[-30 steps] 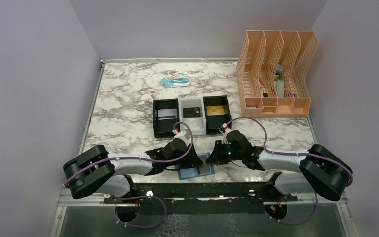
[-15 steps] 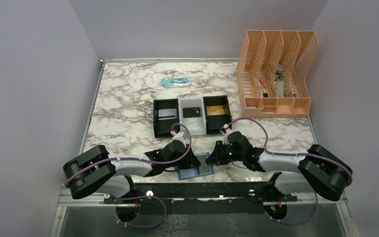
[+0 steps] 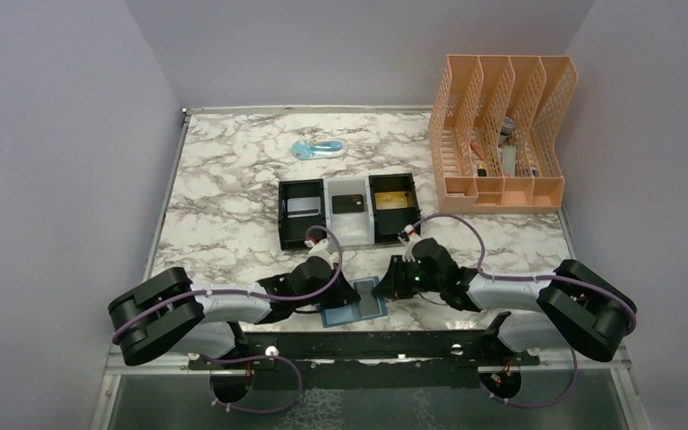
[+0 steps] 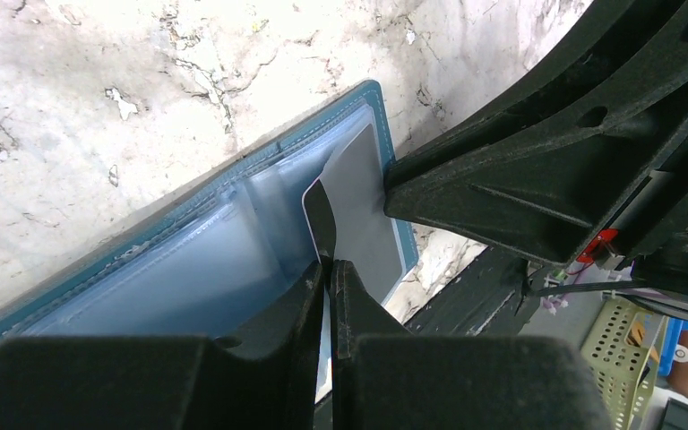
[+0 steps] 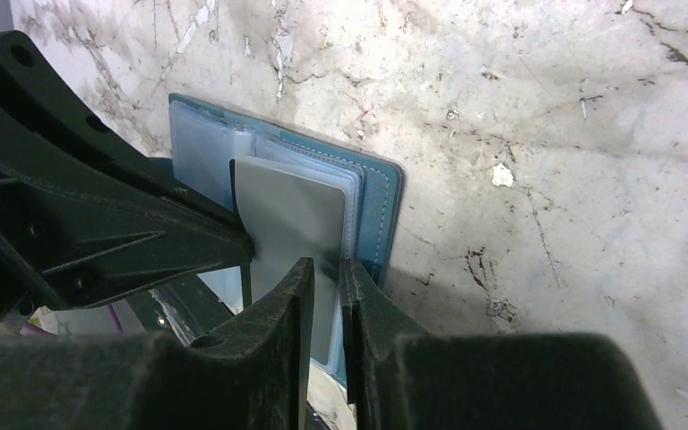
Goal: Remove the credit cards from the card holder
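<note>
Card holder (image 3: pixel 351 313): teal, lying open and flat on the marble bench (image 3: pixel 224 170), at the near edge, between the two arm tips. Clear plastic sleeves face up.
Grey card (image 5: pixel 291 210): on top of the sleeve stack, partly out of its pocket. The edge on the left arm's side is lifted and curled; the rest lies flat.
Left pincer (image 4: pixel 328 269): fingers pressed almost together, only a thin slit between them, pinching the curled edge of the grey card. The tips are low over the holder's sleeves.
Right pincer (image 5: pixel 325 273): fingers drawn narrow, set down on the opposite edge of the holder and gripping its sleeve stack. The corner of the grey card also runs into the gap. The teal cover shows just outside the outer finger.
Pincer spacing: the two tips face each other across the card and are very close.
Tray (image 3: pixel 282 215): black-and-white, three compartments, just beyond the arms. Silver card in the left one, dark card in the middle, gold card in the right.
File rack (image 3: pixel 502 193): peach, far right corner, small items in its slots.
Pale blue object (image 3: pixel 315 149): far centre of the bench, too small to identify.
</note>
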`<state>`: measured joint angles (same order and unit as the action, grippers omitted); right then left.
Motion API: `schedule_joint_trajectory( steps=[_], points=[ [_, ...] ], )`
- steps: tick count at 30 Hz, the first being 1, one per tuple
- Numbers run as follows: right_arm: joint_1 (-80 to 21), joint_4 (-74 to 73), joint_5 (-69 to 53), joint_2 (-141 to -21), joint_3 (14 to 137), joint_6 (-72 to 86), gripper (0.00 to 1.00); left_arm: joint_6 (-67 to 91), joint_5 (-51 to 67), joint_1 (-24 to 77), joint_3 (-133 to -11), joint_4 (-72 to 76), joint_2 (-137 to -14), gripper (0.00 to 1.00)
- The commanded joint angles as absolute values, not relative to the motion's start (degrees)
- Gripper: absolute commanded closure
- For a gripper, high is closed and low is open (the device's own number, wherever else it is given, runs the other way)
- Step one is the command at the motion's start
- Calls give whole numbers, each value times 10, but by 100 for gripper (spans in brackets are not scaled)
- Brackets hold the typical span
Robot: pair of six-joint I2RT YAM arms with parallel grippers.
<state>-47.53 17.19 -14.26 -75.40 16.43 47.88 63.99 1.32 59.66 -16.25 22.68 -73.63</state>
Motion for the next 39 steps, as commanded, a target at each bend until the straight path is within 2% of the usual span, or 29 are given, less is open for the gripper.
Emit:
schedule_joint_trajectory(
  steps=[1, 7, 14, 20, 35, 39],
  points=[
    [-478, 113, -131, -783, 149, 468, 81, 641, -1, 601, -152, 237, -723, 91],
    [-478, 116, -132, -790, 151, 466, 82, 640, -2, 601, -148, 236, -714, 90],
    [-478, 124, -135, -798, 152, 468, 82, 635, 1, 601, -156, 236, -711, 80],
    [-479, 121, -132, -798, 151, 469, 82, 639, -1, 601, -150, 236, -702, 89],
    [-479, 119, -127, -807, 155, 468, 82, 645, -9, 601, -141, 224, -688, 89],
    [-478, 118, -127, -807, 154, 467, 83, 644, -18, 601, -142, 204, -679, 87]
  ],
)
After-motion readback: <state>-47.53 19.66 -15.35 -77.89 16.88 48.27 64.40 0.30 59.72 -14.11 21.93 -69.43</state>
